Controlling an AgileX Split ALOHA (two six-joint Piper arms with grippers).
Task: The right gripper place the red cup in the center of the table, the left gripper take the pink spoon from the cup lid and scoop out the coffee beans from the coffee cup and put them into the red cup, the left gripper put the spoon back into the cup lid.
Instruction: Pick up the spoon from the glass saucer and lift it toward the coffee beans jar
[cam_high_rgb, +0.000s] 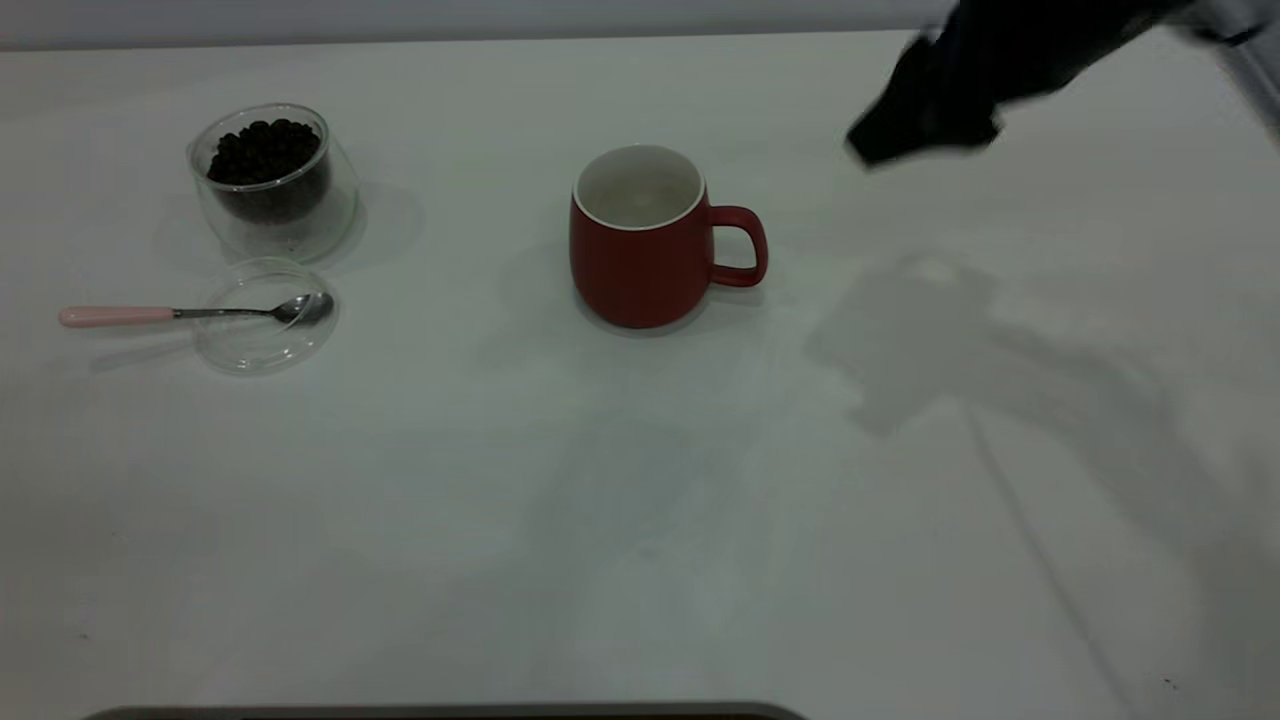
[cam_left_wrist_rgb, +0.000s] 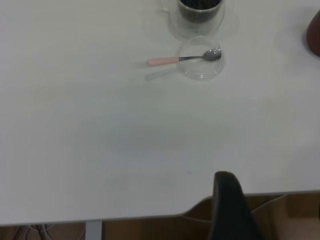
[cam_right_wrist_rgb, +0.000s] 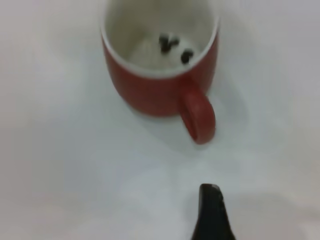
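The rounded dark red ceramic mug (cam_high_rgb: 640, 245) stands mid-surface (few beans inside); the blurred black right tool (cam_high_rgb: 925, 110) hovers apart, open.

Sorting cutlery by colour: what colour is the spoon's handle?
Pale pink, with a shiny metal neck and bowl; the pink spoon shows best in the exterior view.

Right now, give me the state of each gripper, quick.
Left gripper: away from the objects at the table's near edge, holding nothing; open.
Right gripper: raised beyond the red cup, holding nothing; open.
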